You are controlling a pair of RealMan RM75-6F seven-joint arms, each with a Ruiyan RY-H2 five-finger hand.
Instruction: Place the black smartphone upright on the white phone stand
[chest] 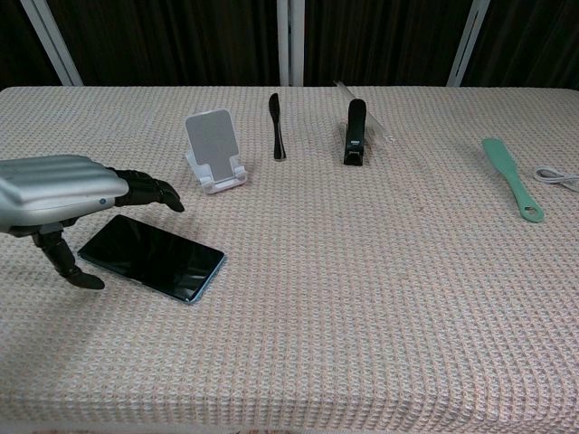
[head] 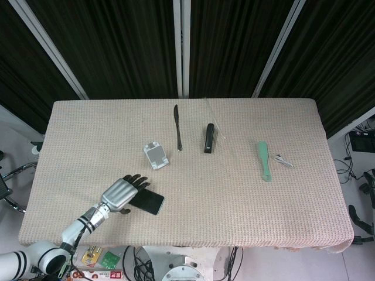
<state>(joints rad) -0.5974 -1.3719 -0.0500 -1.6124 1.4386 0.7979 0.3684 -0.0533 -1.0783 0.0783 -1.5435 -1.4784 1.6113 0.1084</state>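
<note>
Lying flat near the front-left of the cloth-covered table (head: 246, 199): black smartphone (chest: 156, 258), screen up, turned at a slant to the table edge. Hovering over its left end: left hand (chest: 63, 193), palm down, fingers (chest: 149, 193) stretched forward above the screen and thumb dropping to the cloth just beside the near-left corner, spread and gripping nothing; whether any fingertip is touching the glass is not clear from either view. Showing only as a dark sliver past the table's right edge in the head view: right hand (head: 358, 218), too little of it visible to judge whether spread or curled. Standing farther back, just beyond the phone and slightly to its right, apart from it: white phone stand (chest: 215, 151), backrest tilted, bare of any load. Lying beyond that toward the far edge: black knife (chest: 276, 125), then black stapler (chest: 355, 132) to its right, with a clear thin rod (head: 215, 118) just beside the stapler. Resting well off to the right: green brush (chest: 512, 177), and a white cable (chest: 559, 178) near it.
</note>
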